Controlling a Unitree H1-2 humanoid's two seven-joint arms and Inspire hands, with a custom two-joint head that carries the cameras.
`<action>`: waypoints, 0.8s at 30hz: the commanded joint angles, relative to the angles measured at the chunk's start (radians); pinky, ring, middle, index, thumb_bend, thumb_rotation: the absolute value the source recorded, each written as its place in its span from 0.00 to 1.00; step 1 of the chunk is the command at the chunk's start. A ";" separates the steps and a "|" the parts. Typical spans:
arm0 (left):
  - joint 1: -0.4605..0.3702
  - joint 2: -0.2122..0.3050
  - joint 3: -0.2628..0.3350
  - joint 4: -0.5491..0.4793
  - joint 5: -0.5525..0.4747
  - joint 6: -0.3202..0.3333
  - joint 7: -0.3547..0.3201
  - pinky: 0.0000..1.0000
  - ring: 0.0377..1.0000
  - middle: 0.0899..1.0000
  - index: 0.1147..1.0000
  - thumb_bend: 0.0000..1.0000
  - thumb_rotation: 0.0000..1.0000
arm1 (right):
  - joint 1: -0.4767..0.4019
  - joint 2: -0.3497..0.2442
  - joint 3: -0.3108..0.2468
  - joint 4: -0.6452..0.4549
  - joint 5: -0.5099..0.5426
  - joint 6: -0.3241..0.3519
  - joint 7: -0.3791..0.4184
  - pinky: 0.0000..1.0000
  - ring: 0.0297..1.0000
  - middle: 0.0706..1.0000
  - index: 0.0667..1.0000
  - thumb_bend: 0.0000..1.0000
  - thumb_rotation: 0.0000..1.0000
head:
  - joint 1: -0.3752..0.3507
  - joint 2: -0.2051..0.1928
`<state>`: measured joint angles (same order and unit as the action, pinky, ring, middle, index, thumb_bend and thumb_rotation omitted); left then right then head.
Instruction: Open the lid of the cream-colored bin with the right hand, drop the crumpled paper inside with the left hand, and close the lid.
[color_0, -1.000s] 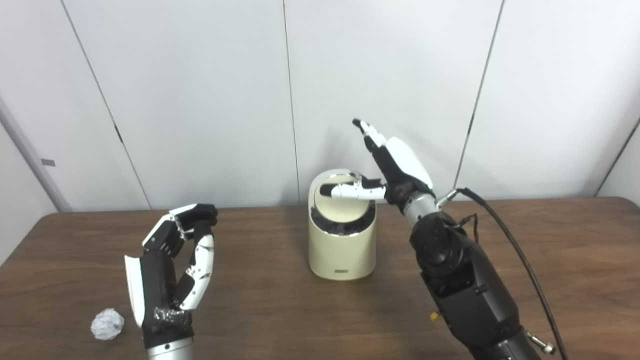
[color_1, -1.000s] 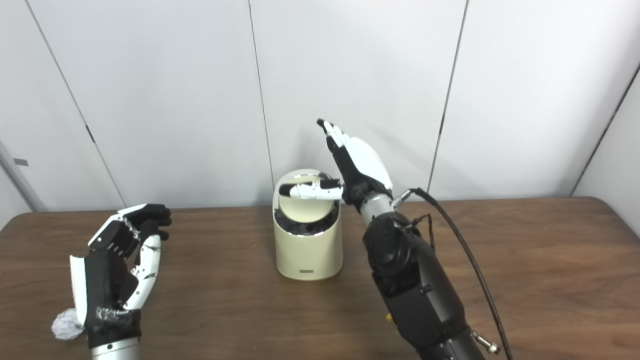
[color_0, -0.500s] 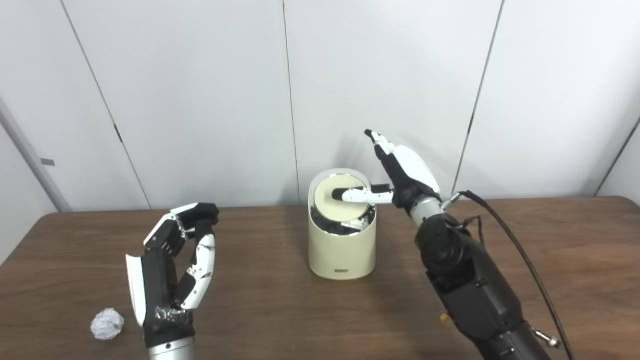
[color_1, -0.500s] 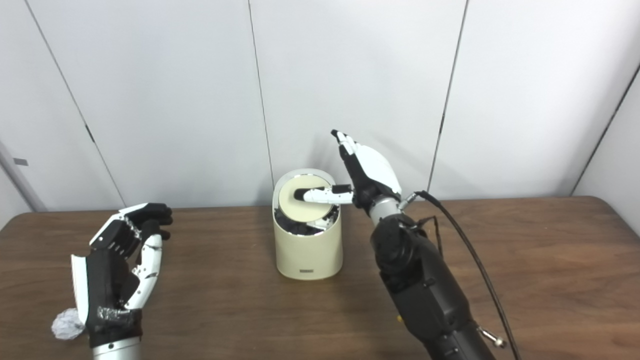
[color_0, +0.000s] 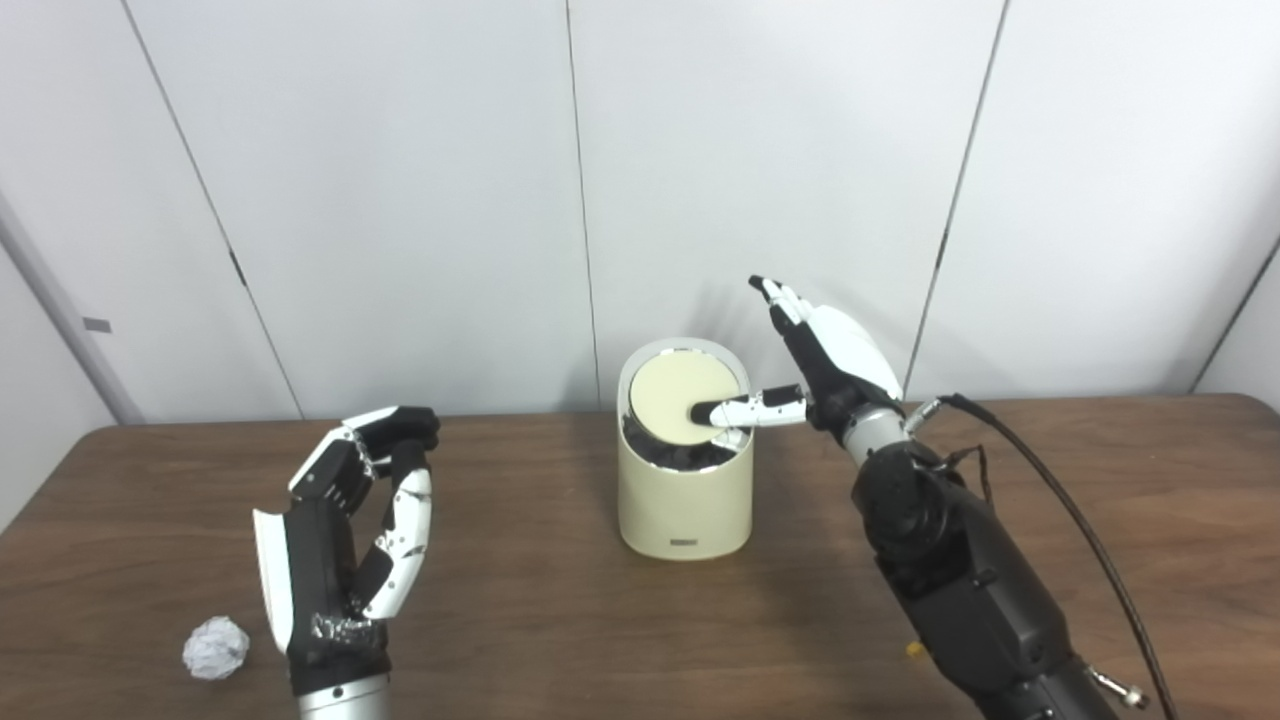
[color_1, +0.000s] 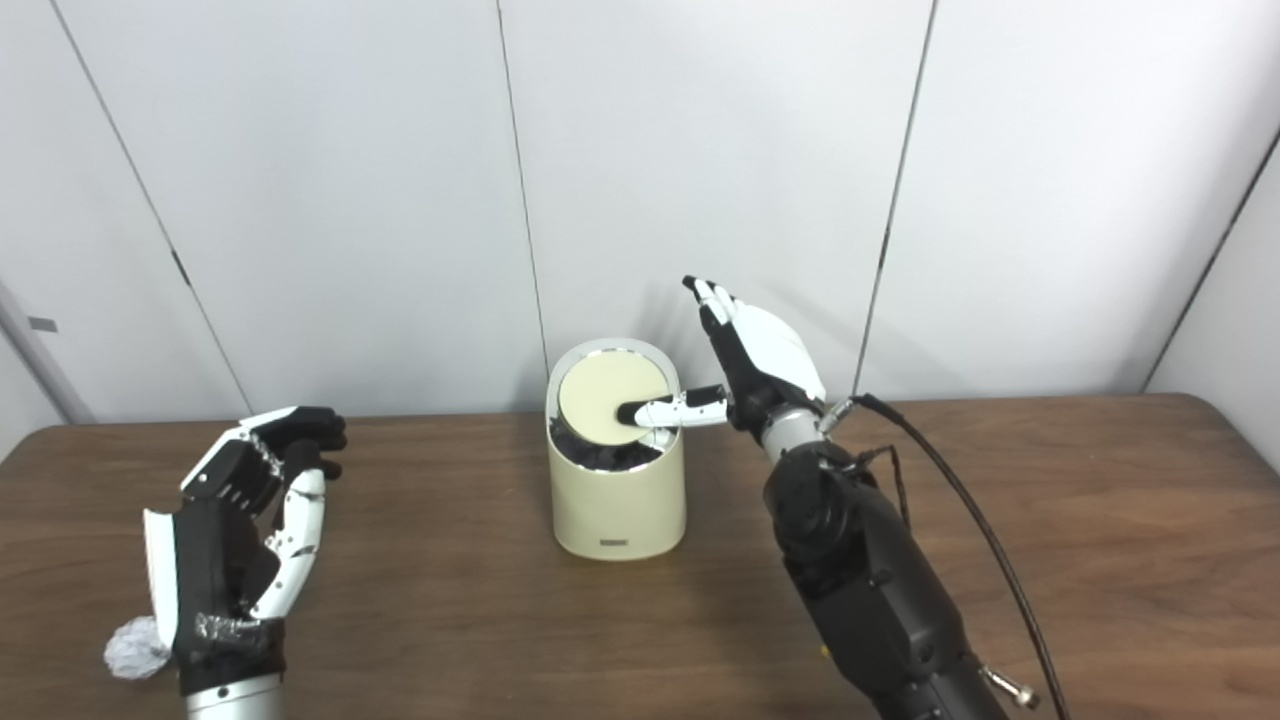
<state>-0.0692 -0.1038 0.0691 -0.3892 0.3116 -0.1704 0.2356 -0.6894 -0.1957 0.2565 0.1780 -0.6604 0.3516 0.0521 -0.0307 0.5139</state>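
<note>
Cream-coloured lid (color_0: 684, 397) sits under the open right hand (color_0: 825, 350); a thumb slip could snap it shut. The open left hand (color_0: 345, 530) idles beside the crumpled paper (color_0: 215, 648) on the counter (color_0: 560, 620).

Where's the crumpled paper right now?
The crumpled paper lies on the table near its front-left corner, just left of the left hand, far from the bin.
</note>
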 joint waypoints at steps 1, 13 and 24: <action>-0.030 -0.005 -0.008 -0.032 0.010 -0.016 0.003 0.51 0.59 0.58 0.54 0.24 0.39 | -0.032 -0.021 0.001 -0.011 -0.015 -0.008 -0.005 0.98 1.00 1.00 0.97 1.00 0.38 | -0.001 0.000; -0.032 -0.017 -0.013 -0.037 0.018 -0.008 0.005 0.52 0.59 0.58 0.55 0.25 0.40 | -0.017 -0.022 0.018 -0.042 -0.030 0.013 0.010 0.98 1.00 1.00 0.97 1.00 0.47 | 0.004 -0.001; -0.036 -0.024 -0.019 -0.045 0.035 0.000 0.005 0.52 0.59 0.59 0.55 0.24 0.41 | -0.025 -0.022 0.090 -0.125 -0.121 0.045 0.053 0.94 1.00 1.00 0.97 0.97 0.34 | 0.007 0.003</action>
<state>-0.0784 -0.1176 0.0564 -0.3941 0.3377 -0.1650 0.2355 -0.6738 -0.2124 0.3422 0.0698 -0.7579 0.4112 0.1120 -0.0230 0.5154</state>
